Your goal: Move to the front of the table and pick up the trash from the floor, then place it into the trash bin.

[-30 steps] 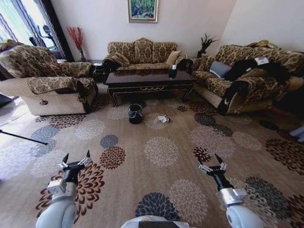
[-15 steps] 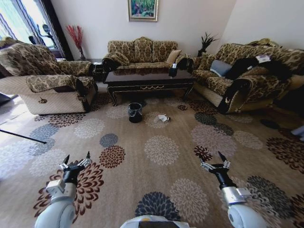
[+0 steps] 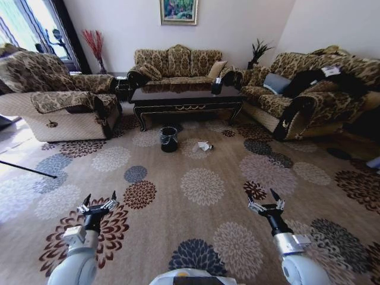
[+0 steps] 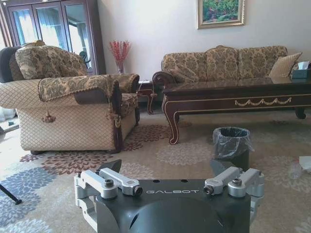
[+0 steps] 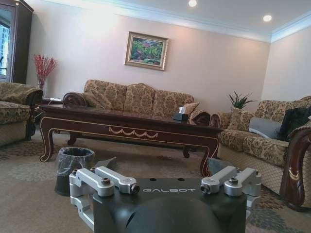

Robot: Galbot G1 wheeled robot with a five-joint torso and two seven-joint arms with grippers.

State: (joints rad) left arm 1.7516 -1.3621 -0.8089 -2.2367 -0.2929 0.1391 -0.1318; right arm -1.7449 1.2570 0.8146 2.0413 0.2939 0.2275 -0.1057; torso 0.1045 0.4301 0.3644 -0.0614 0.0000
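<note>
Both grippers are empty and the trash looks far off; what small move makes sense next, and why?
Probably keep driving forward toward the coffee table. The trash lies on the carpet beside the trash bin, well beyond the left gripper and right gripper, which hang open and empty near the robot.

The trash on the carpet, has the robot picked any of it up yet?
Not yet. The trash lies on the floor beside the trash bin, before the table. Both the left end effector and right end effector hang open and empty, well short of it. Approach, pickup and binning remain.
</note>
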